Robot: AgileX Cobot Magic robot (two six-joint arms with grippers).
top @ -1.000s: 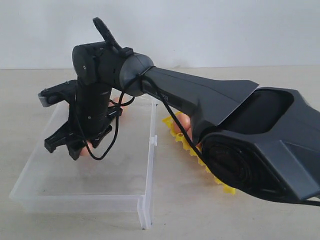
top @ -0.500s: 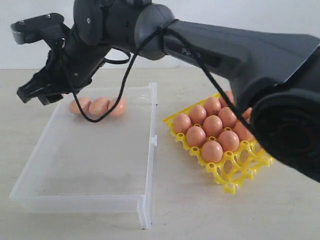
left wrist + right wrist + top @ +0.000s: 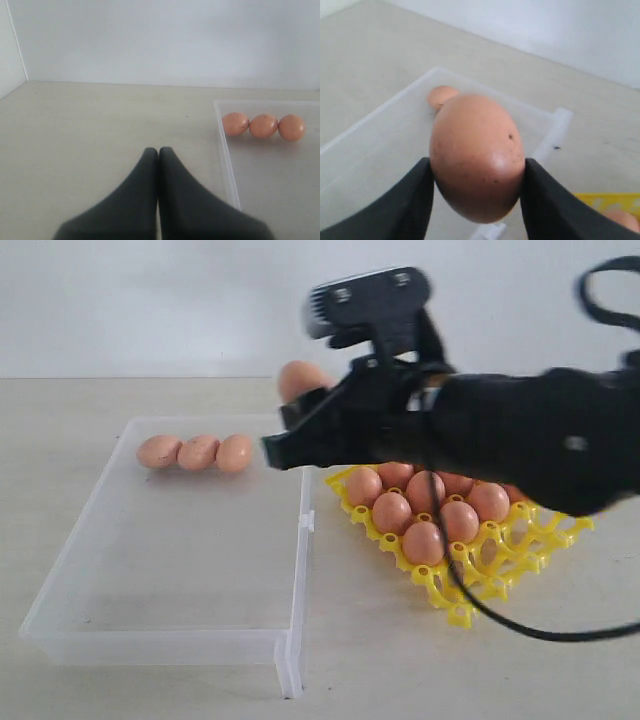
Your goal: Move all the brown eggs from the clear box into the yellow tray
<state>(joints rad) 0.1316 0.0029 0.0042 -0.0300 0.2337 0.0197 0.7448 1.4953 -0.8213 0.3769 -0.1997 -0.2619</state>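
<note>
**Egg in the air, nothing under it but hard edges**

The right claw [image 3: 477, 162] held one brown egg [image 3: 298, 377] across its middle, a dark finger [image 3: 415, 200] pressed to each side and nothing beneath the shell. It hung high above the far part of the clear box [image 3: 150, 640], close to the wall that faces the yellow tray [image 3: 470, 605]. The arm was blurred in the exterior view, so it was probably travelling fast. A jolt could have let the smooth shell slide out from between the fingers, and the fall would have ended on the box wall or the table [image 3: 400, 680]. A harder squeeze to prevent that could have cracked it.

The tray's far cups were already full of eggs [image 3: 425, 540], and the free cups lay along its near edge. A descent off-centre could have knocked a seated egg or set the shell on a raised post rather than in a hole.

Three eggs [image 3: 198, 451] lay in a touching row at the box's far end. The left claw [image 3: 158, 152] sat closed and empty, beside the box.
</note>
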